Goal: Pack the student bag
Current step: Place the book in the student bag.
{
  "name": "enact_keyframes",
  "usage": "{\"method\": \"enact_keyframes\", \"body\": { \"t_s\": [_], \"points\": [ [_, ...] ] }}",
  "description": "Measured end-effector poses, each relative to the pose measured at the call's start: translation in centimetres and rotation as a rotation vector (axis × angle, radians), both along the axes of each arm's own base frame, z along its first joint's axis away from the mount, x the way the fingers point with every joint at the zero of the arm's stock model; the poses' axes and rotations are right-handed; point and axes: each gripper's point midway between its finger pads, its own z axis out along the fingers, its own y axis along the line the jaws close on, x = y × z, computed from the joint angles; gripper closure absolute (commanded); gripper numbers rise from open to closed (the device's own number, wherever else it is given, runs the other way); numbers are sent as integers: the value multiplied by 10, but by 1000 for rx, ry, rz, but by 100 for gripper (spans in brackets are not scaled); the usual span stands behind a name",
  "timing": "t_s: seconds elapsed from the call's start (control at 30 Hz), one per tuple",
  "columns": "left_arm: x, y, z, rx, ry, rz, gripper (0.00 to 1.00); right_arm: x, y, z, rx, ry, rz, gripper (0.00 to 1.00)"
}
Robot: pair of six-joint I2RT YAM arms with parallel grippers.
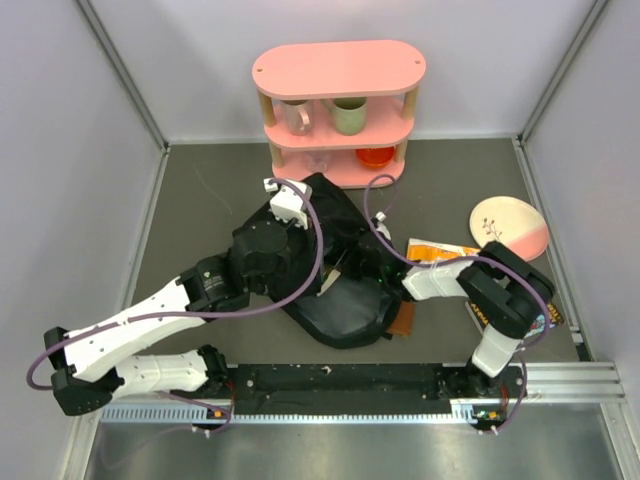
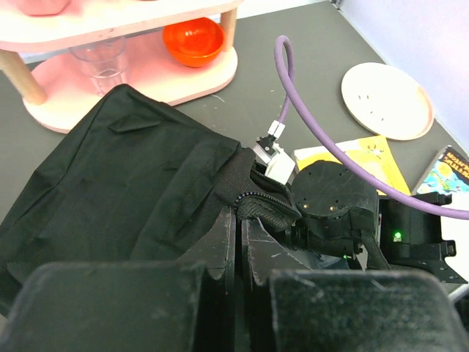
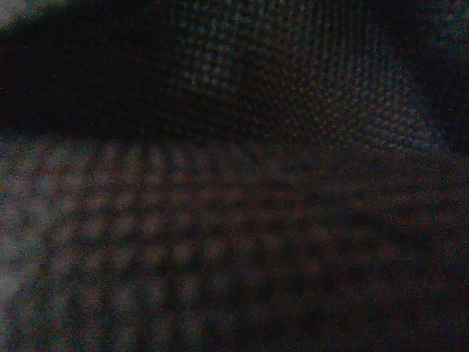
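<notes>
The student bag (image 1: 340, 312) is a big black fabric backpack lying mid-table; in the left wrist view its dark cloth (image 2: 132, 183) fills the left half. My left gripper (image 1: 335, 262) (image 2: 242, 220) is shut, pinching the zippered edge (image 2: 270, 207) of the bag's opening. My right arm (image 1: 440, 280) (image 2: 333, 194) reaches into that opening from the right. Its gripper is hidden inside the bag. The right wrist view shows only dark woven fabric (image 3: 242, 147) close up, with no fingers visible.
A pink shelf (image 1: 338, 70) (image 2: 110, 22) at the back holds two mugs (image 1: 349, 116), a glass (image 2: 99, 62) and an orange bowl (image 1: 376, 156) (image 2: 193, 40). A plate (image 1: 510, 228) (image 2: 386, 99), a yellow book (image 1: 435, 250) (image 2: 352, 158), another book (image 1: 545, 320) (image 2: 447, 172) and a brown flat item (image 1: 403, 318) lie to the right.
</notes>
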Motion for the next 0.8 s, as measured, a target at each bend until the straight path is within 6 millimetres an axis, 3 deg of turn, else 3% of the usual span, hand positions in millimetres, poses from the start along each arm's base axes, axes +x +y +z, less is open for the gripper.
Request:
{"method": "enact_keyframes", "body": {
  "t_s": [0.13,0.27,0.4,0.5,0.8],
  "points": [
    [3,13,2,22,-18,36,100,10,20,1,16,5,12,85],
    [5,26,3,50,-29,63,100,10,31,0,27,12,9,45],
    [6,33,1,73,-28,80,100,0,28,-11,-7,37,19,25],
    [9,37,2,74,-32,97,100,-4,25,-1,-5,21,36,14],
    [16,45,-2,54,-32,135,100,-40,-18,24,-128,1,96,10]
  ]
}}
